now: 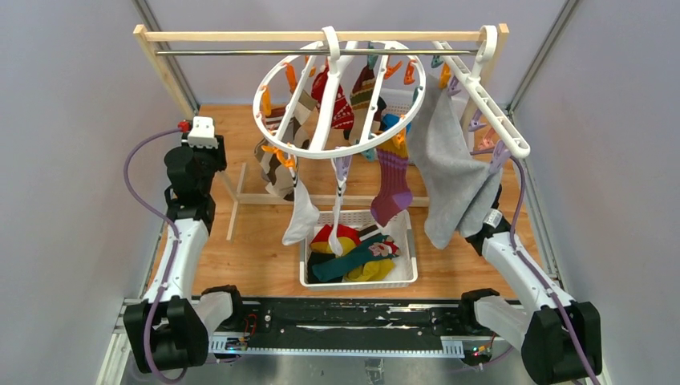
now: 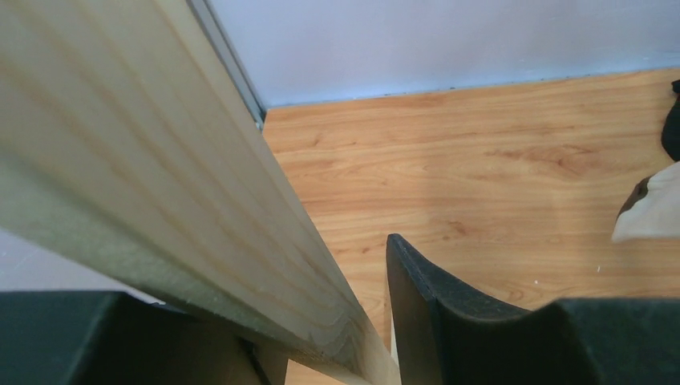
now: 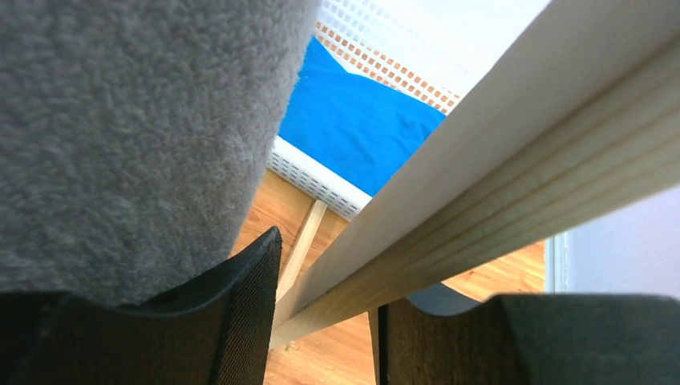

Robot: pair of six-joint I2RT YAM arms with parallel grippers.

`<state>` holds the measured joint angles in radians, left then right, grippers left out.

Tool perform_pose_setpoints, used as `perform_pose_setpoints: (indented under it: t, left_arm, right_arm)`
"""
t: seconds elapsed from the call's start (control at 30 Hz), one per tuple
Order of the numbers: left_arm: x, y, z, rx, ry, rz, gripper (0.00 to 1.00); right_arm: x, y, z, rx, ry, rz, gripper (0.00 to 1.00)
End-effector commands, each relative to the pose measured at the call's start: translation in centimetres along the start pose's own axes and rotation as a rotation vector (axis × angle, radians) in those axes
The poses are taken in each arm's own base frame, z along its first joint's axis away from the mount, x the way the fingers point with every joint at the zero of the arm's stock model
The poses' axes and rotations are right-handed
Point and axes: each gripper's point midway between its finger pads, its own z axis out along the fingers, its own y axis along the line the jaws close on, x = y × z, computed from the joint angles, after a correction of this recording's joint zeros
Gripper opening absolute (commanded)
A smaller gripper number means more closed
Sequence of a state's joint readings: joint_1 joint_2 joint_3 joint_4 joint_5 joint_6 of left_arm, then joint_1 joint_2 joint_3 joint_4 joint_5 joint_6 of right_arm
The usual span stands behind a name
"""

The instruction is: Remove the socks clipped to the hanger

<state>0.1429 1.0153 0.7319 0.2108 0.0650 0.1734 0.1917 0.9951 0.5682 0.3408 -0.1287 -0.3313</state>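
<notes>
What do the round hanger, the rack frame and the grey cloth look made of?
Hanger: smooth white plastic, probably, with a moulded look. Frame: pale bare wood, grain lines showing. Grey cloth: soft fleece-like fabric, fuzzy nap.

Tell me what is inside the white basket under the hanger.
A pile of loose socks: red-and-yellow, teal, yellow and dark ones. The bottom of the basket is hidden under them, and the hanging white sock covers part of its left edge.
</notes>
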Motion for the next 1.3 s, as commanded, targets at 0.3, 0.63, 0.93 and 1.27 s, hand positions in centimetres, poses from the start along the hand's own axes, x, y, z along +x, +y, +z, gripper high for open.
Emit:
perform_pose_setpoints:
  t: [0.3,0.63,0.93,1.27]
  left_arm:
    - [-2.8,-1.6,4.3,0.063,-0.106,-0.014,0.46]
    - [-1.7,-3.4,5.5,0.106,-0.089,-0.011,0.47]
    - [-1.6,-3.6,2.5,0.128,-0.08,0.018,0.6]
    - [-3.2,-1.9,-2.0,0.081,0.031,0.058,0.95]
  right_arm:
    - [-0.2,-3.1,3.0,0.121,-0.011,-0.069,0.38]
    - [0.1,-6.2,5.3,0.159,-0.005,-0.094,0.38]
    - [0.9,-6.7,3.3,0.092,0.076,-0.06,0.65]
    - [3.5,-7.7,-4.4,0.17,0.356,-0.062,0.85]
